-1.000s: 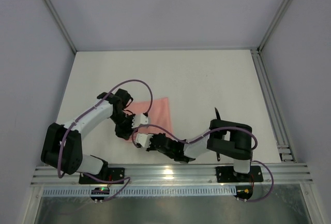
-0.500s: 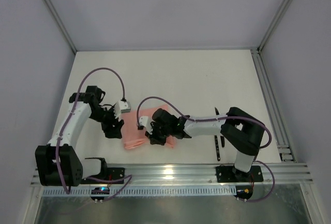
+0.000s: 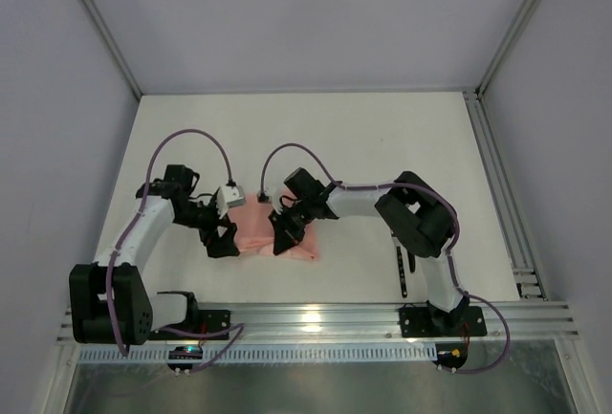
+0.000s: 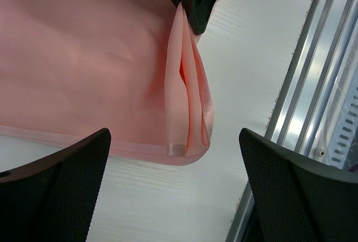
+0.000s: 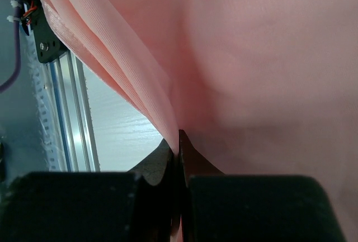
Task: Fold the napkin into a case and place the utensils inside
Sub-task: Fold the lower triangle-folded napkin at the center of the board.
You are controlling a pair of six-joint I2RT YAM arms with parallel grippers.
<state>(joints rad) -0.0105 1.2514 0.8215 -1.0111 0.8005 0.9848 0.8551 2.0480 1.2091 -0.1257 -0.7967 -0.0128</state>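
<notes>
Once you had let go with the left gripper (image 3: 226, 241), its fingers stood spread wide just left of the napkin (image 3: 252, 229); the right gripper (image 3: 283, 239) kept a raised fold pinched; the cloth lay narrower than a second earlier, near centre; the utensils (image 3: 403, 271) sat apart, near right; folding looked unfinished.

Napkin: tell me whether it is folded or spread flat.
Folded. The napkin shows stacked layers doubling over at one corner, pinched in the right gripper's shut jaws.
</notes>
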